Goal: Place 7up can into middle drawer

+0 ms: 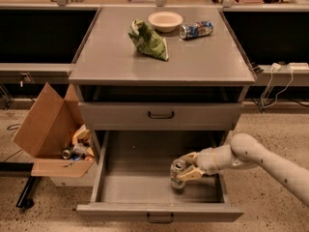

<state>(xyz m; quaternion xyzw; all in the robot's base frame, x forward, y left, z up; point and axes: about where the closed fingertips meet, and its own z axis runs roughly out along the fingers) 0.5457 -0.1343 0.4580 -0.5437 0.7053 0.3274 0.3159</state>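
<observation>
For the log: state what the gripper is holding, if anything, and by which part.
The gripper holds the 7up can, upright, by its side wall near the top, inside the open middle drawer.

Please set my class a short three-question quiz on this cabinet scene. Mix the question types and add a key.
1. True or false: the gripper, shut on the 7up can, is above the cabinet top.
2. What lies on its side on the cabinet top? A) a blue-and-silver can B) a glass bottle C) a mug
3. Fill the gap: the cardboard box stands at the picture's ____ side of the cabinet.

Key:
1. False. The gripper is low in the open middle drawer.
2. A.
3. Left.
</observation>
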